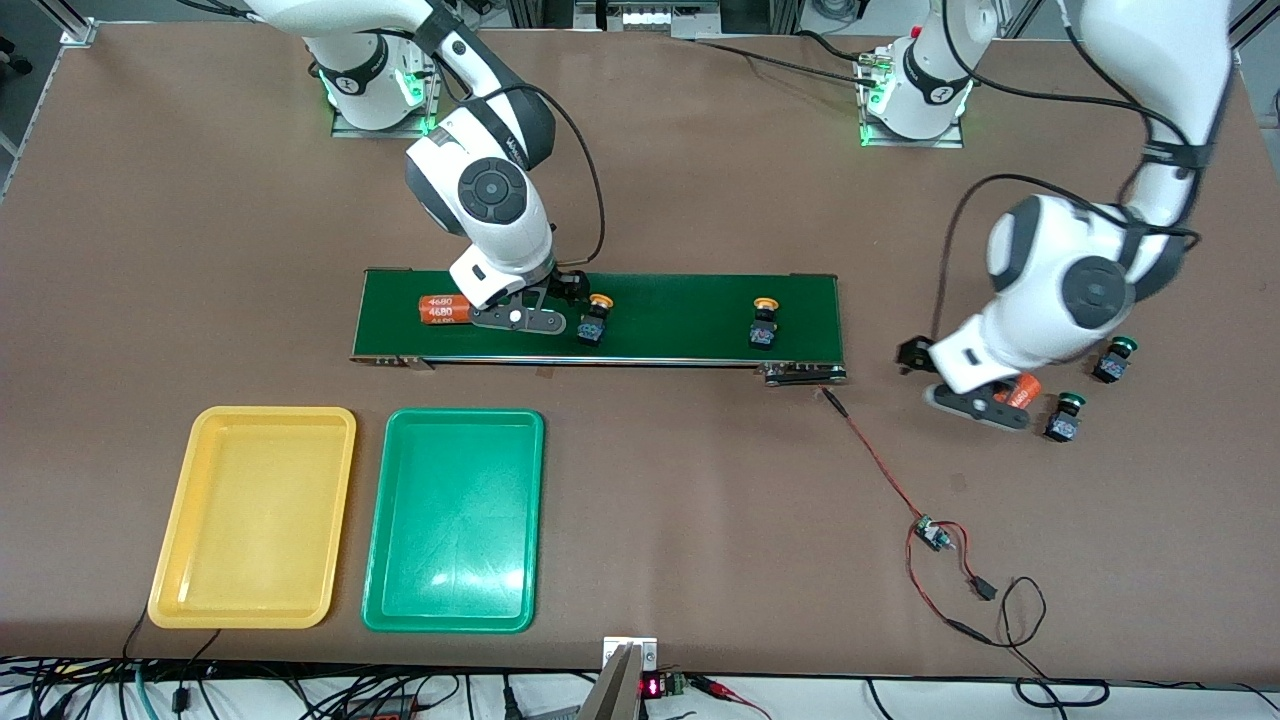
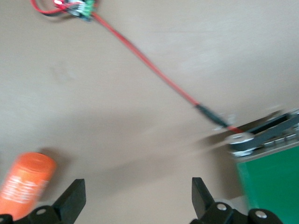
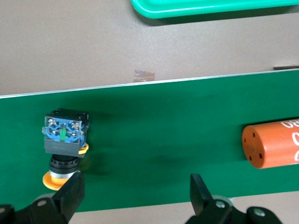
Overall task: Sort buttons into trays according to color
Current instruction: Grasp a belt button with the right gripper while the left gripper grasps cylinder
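Observation:
Two yellow-capped buttons lie on the belt, one (image 1: 597, 318) (image 3: 65, 140) close beside my right gripper and one (image 1: 765, 325) toward the left arm's end. Two green-capped buttons (image 1: 1065, 415) (image 1: 1115, 360) lie on the table past the belt's end. The yellow tray (image 1: 250, 515) and the green tray (image 1: 455, 520) (image 3: 210, 7) sit side by side, nearer the front camera than the belt. My right gripper (image 1: 520, 322) (image 3: 135, 196) hangs open over the belt, with nothing between its fingers. My left gripper (image 1: 975, 405) (image 2: 138, 196) is open over bare table beside an orange cylinder.
A long dark green conveyor belt (image 1: 680, 315) (image 2: 271, 172) crosses the table's middle. One orange "4680" cylinder (image 1: 445, 310) (image 3: 271, 147) lies on it, another (image 1: 1020, 392) (image 2: 25, 189) on the table by the green buttons. A red wire (image 2: 154, 74) runs to a small circuit board (image 1: 930, 533).

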Available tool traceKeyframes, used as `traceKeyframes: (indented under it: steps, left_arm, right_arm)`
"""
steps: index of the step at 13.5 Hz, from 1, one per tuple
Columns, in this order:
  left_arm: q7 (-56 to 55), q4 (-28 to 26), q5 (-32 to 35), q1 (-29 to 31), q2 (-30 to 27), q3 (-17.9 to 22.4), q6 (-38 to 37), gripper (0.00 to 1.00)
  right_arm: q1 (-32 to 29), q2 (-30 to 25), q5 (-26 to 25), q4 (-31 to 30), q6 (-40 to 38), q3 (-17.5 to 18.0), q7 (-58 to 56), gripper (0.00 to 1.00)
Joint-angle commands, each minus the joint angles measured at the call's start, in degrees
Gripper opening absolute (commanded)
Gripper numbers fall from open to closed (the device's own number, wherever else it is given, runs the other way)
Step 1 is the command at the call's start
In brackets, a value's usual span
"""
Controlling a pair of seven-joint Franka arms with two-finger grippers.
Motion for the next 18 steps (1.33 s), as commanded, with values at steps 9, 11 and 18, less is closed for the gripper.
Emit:
traceKeyframes:
  steps: [9, 11, 18]
  left_arm:
    - [43.28, 7.13, -0.42, 12.55, 12.51, -0.55, -0.78, 1.0]
    - [45.57, 7.13, -0.42, 13.78, 13.39, -0.55, -0.61, 1.0]
    - [49.19, 7.04, -0.59, 15.64, 16.03, -0.55, 1.42, 0.2]
  right_arm:
    - [2.06, 5.46, -3.34, 3.52, 1.58, -1.22, 4.69, 1.0]
    - [2.41, 5.99, -4.05, 3.52, 2.28, -2.09, 4.69, 1.0]
    - [3.2, 7.05, -4.84, 3.69, 2.9, -3.15, 4.26, 1.0]
